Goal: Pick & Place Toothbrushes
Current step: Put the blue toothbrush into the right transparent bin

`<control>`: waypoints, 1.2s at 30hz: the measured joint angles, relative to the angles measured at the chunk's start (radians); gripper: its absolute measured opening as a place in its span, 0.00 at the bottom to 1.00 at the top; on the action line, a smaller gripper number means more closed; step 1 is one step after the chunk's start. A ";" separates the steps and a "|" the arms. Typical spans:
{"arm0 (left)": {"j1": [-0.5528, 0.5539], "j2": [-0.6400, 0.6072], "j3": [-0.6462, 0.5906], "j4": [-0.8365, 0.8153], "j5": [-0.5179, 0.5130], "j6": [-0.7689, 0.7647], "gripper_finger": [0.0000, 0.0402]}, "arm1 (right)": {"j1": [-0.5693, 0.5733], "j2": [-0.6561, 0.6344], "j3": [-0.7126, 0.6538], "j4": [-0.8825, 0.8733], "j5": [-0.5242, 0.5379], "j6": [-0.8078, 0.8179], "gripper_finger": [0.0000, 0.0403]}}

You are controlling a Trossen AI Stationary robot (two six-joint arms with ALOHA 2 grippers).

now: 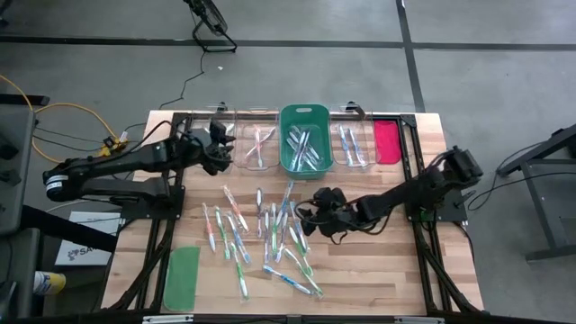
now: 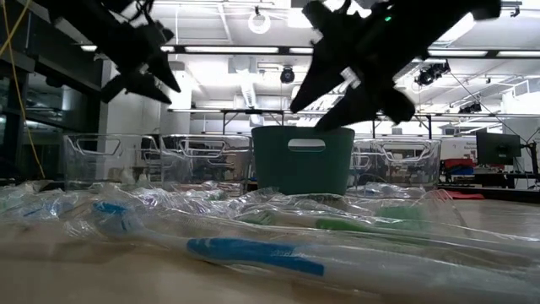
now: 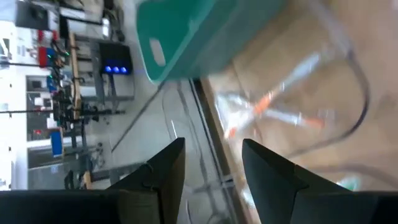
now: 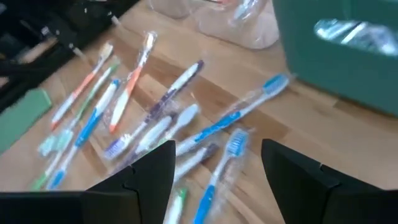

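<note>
from above, the toothbrushes lie scattered in clear wrappers across the middle of the wooden bench, with more of them sorted into the clear bin, the green bin and another clear bin along the far edge. the left gripper hangs just beside the first clear bin, and the right gripper hovers at the right edge of the loose pile. a green lid lies flat at the near left corner and a red-pink lid at the far right. in the low view, wrapped toothbrushes fill the foreground, the green bin stands behind them, and both grippers hang dark above the bench. the left wrist view shows its jaws apart and empty, above the clear bin holding orange-accented toothbrushes, the green bin beside it. the right wrist view shows its jaws spread wide and empty over blue, orange and purple toothbrushes on the bench.
</note>
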 joint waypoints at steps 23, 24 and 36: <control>-0.076 -0.110 0.000 0.007 0.147 -0.157 0.38 | -0.076 0.178 0.000 0.107 -0.216 -0.081 0.57; -0.076 -0.110 0.000 0.006 0.147 -0.157 0.38 | -0.089 0.178 0.000 0.110 -0.229 -0.083 0.57; -0.076 -0.110 0.000 0.004 0.150 -0.161 0.38 | -0.175 0.205 0.000 0.153 -0.408 -0.009 0.57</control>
